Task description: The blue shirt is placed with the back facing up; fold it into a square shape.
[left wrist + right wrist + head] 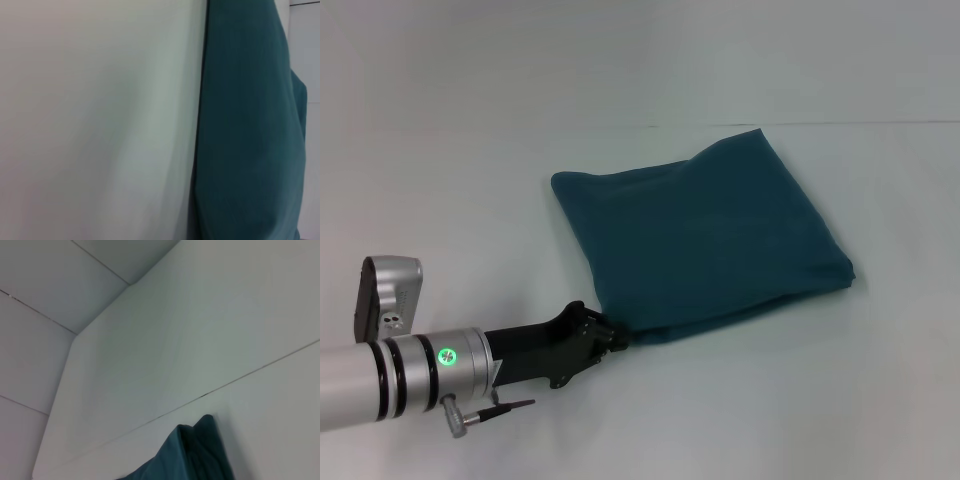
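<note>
One arm at work — left gripper (616, 338) low at the near-left corner of the blue shirt (705, 235), touching or nearly so; jaws' state impossible to tell. Shirt already folded into a rough square, lying right of centre on the white counter (440, 180), diagonal running away and rightward from the jaws. Bare counter on all sides — ample room to pull back. Right gripper out of sight in the head view.

White table (770, 400), pale wall behind it (40, 315), thin panel seams
</note>
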Controlling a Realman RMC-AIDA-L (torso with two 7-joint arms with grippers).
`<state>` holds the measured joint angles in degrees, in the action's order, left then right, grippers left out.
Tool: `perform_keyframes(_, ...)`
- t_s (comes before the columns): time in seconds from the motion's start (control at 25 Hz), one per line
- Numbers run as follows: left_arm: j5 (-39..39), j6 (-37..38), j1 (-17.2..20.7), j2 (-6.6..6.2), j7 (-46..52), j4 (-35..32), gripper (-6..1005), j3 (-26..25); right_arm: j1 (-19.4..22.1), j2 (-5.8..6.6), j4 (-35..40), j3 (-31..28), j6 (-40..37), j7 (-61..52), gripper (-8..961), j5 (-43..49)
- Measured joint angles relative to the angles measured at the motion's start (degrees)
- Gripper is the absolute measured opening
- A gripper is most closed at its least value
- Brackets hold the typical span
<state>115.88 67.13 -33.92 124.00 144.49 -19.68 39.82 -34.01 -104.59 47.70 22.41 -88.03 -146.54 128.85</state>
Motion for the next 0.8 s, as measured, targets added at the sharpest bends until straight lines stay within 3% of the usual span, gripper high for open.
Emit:
perform_keyframes(0.24, -0.9, 0.2, 0.1, 0.01, -1.2, 0.0, 100, -0.1, 0.0, 0.0, 0.0, 0.0, 0.0, 0.0, 900, 0.0)
perform_keyframes(0.48, -0.9, 1.6, 2.4, -0.06, -1.6, -1.0, 42, -0.6, 0.3, -0.01, 0.0, 0.0, 0.0, -0.1, 899, 0.0)
perform_keyframes(0.8, -0.3, 5.9, 7.7, -0.98, -1.6, -4.6, 72, -3.5, 0.4, -0.01, -0.1, 0.0, 0.2, -0.3, 899, 0.0)
